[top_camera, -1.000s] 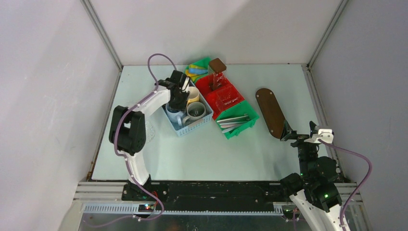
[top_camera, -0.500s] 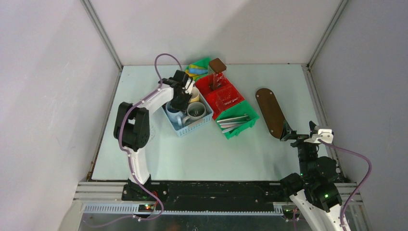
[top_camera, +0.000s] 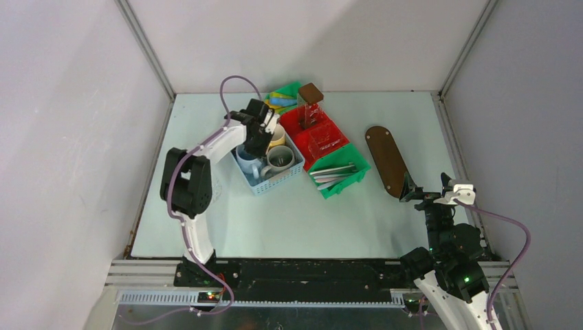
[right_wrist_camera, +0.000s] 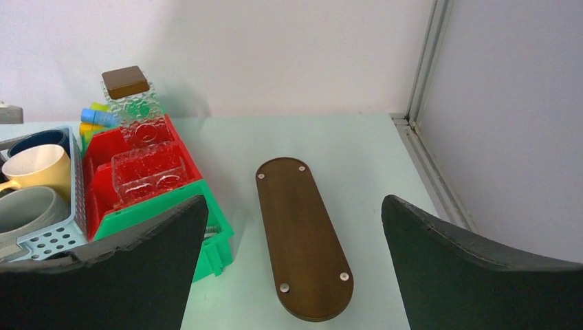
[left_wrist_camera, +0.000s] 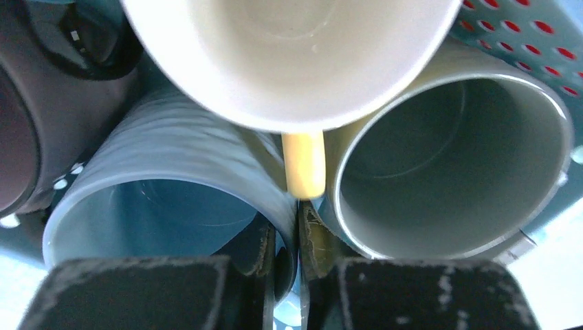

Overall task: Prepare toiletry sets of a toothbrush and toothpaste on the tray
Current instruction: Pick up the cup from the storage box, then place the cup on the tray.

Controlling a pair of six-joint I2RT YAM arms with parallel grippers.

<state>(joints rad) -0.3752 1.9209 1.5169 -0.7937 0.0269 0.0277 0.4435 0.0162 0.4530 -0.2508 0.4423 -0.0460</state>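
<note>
Overhead view: a pale green tabletop [top_camera: 295, 213] inside a white booth. The left arm is reaching into a light blue perforated basket [top_camera: 275, 180] in the upper middle of the frame. The dark brown oval tray [top_camera: 386, 160] is lying bare at centre right, well apart from the basket.

Left wrist view: the left tool [left_wrist_camera: 297, 237] is pinching the thin wall of the pale blue mug [left_wrist_camera: 165, 158] at its rim. One of the fingers [left_wrist_camera: 313, 237] is wedging into the gap beside the grey mug [left_wrist_camera: 447, 158], and the other is sitting inside the blue one. The cream mug [left_wrist_camera: 289, 41] is pressing in from the top of the frame, its yellow handle [left_wrist_camera: 304, 165] hanging just above the fingertips.

The right tool [top_camera: 423, 194] is waiting wide open and empty at the lower right, near the tray's lower end.

Risks, as a judgement: the mugs are packed touching, so lifting the blue one may be dragging its neighbours or tipping the basket. The cream handle could be catching the fingers. A rim pinch on glazed ceramic may be letting the mug swing or slip on the carry.
</note>
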